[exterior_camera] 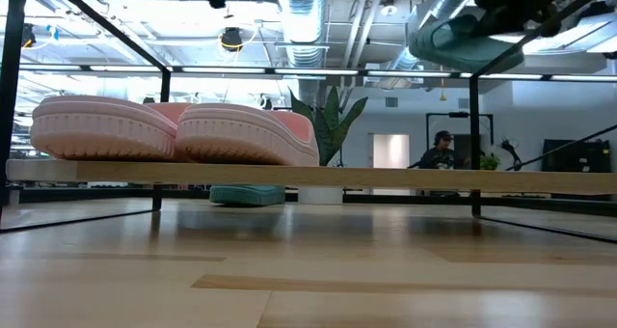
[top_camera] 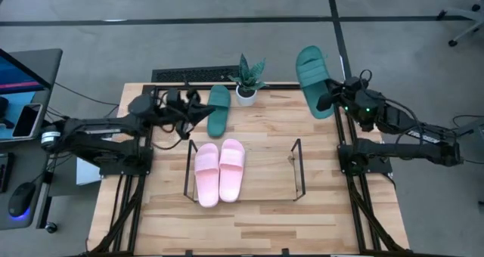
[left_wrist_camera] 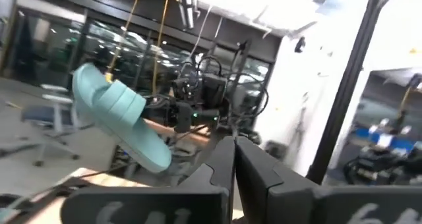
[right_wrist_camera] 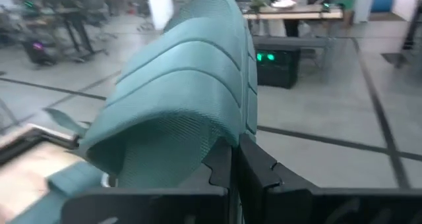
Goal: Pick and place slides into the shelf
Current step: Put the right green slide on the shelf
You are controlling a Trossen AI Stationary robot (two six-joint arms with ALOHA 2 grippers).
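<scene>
Two pale pink slides (top_camera: pixel 219 170) lie side by side on the left half of the black wire shelf (top_camera: pixel 297 170); the low view shows their ends (exterior_camera: pixel 174 130). One dark green slide (top_camera: pixel 218 109) lies sole down on the table behind the shelf. My left gripper (top_camera: pixel 203 115) is shut and empty (left_wrist_camera: pixel 234 159), raised beside that slide's left edge. A second green slide (top_camera: pixel 312 77) hangs in the air past the table's far right corner, with my right gripper (top_camera: pixel 330 100) shut on it. That slide also shows high in the low view (exterior_camera: pixel 451 34). My right gripper pinches the green slide between its two fingers at the edge of the wide ribbed strap (right_wrist_camera: pixel 227 128). The fingers (right_wrist_camera: pixel 254 168) come at it roughly level from the table's right side. The slide is lifted clear of the table and tilted, its long sole reaching away toward the far side.
A small potted plant (top_camera: pixel 247 82) stands at the table's far edge between the two green slides. The shelf's right half (top_camera: pixel 268 170) holds nothing. A black metal frame (top_camera: pixel 355 204) edges the table. A desk with a phone (top_camera: pixel 26 119) stands to the left.
</scene>
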